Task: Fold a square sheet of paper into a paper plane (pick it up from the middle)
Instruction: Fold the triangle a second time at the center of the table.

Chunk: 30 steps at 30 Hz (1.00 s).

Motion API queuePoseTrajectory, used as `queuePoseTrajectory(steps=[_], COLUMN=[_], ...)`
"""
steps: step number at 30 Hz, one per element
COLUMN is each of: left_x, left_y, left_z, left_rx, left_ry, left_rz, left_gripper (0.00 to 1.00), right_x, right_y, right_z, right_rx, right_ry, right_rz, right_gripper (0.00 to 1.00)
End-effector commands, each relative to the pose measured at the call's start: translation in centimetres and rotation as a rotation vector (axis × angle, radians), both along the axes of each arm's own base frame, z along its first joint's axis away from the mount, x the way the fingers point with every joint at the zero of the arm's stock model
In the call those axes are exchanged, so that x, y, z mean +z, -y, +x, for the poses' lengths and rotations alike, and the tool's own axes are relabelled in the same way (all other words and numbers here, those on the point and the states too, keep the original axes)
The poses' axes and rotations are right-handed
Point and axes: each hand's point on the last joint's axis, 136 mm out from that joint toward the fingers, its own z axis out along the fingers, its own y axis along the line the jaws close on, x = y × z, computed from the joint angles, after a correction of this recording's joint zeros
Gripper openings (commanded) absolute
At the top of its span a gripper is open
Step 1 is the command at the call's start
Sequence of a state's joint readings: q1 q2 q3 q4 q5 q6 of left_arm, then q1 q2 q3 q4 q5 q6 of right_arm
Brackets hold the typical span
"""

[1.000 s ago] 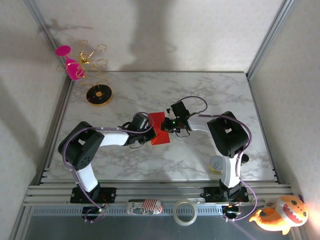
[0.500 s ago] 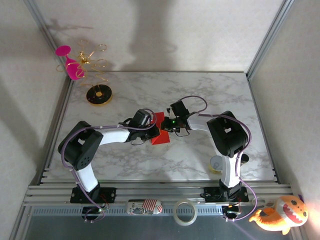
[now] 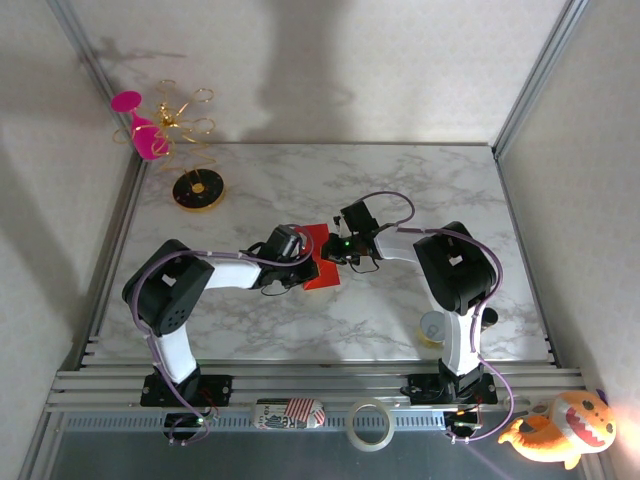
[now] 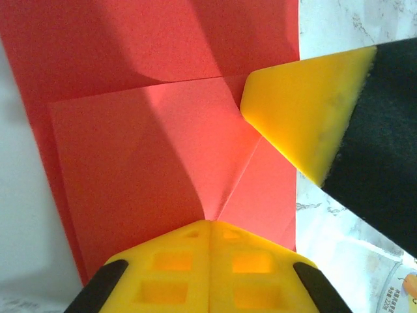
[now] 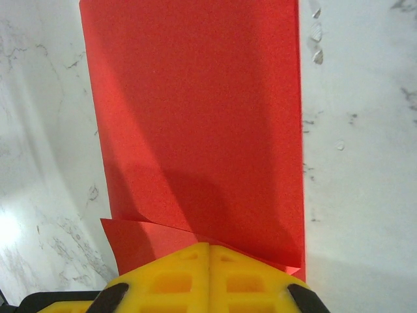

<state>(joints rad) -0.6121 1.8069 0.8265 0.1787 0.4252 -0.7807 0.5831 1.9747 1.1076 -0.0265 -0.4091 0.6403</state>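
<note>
We are watching the paper [image 3: 324, 272] lying flat near the middle of the table [image 3: 420, 190], bright red on the pale marble, with both arms reaching in over it. The left gripper [image 3: 304, 262] is sitting at the paper's left edge and the right gripper [image 3: 332, 249] is sitting at its far right part, the two close together. From the left wrist we are seeing a folded flap lying on top of the sheet, with creases running down to the left fingers [image 4: 189, 238]. Those fingers are pressed together with their tips on the paper, and we cannot tell whether a ridge of paper is caught between them. A yellow finger [image 4: 296, 111] of the right gripper is touching the flap's corner from the right. From the right wrist we are seeing that gripper's own fingers [image 5: 176, 274] pressed together too, sitting over the paper's near edge, where one layer is peeking out under another. The sheet is stretching away as a tall strip, with marble showing on both sides.
</note>
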Motion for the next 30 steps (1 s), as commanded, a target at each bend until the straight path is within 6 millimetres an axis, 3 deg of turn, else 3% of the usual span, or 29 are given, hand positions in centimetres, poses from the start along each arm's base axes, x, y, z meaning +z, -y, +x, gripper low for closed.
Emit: queuePoseTrajectory(steps=[1, 11, 14, 19, 23, 26, 30], left_x=[-3.6, -3.3, -2.5, 3.0, 7.2, 7.9, 6.7], left_y=[-2.5, -5.5, -6.7, -5.2, -3.9, -3.3, -1.5], left_z=[-3.8, -8.8, -9.1, -4.2, 0.0, 2.3, 4.2], left_rx=[-0.035, -0.157, -0.169, -0.082, 0.033, 0.111, 0.117], left_ry=[-0.110, -0.172, -0.156, 0.017, 0.166, 0.196, 0.162], left_rz=[0.139, 0.241, 0.291, 0.192, 0.093, 0.042, 0.007], left_gripper=[0.05, 0.03, 0.02, 0.06, 0.12, 0.15, 0.13], right_x=[-4.9, -4.9, -4.7, -3.0, 0.6, 3.6, 6.2], right_y=[2.7, 2.8, 2.7, 1.7, 0.2, -0.8, -1.0], right_z=[-1.9, -1.8, -1.7, -0.9, 0.6, 1.7, 2.2], right_rx=[-0.035, -0.033, -0.033, -0.014, -0.001, -0.006, -0.043], right_ry=[-0.117, -0.110, -0.103, -0.063, 0.015, 0.077, 0.117], right_rz=[-0.156, -0.166, -0.157, -0.105, -0.026, 0.035, 0.081], right_gripper=[0.02, 0.02, 0.02, 0.03, 0.06, 0.10, 0.17])
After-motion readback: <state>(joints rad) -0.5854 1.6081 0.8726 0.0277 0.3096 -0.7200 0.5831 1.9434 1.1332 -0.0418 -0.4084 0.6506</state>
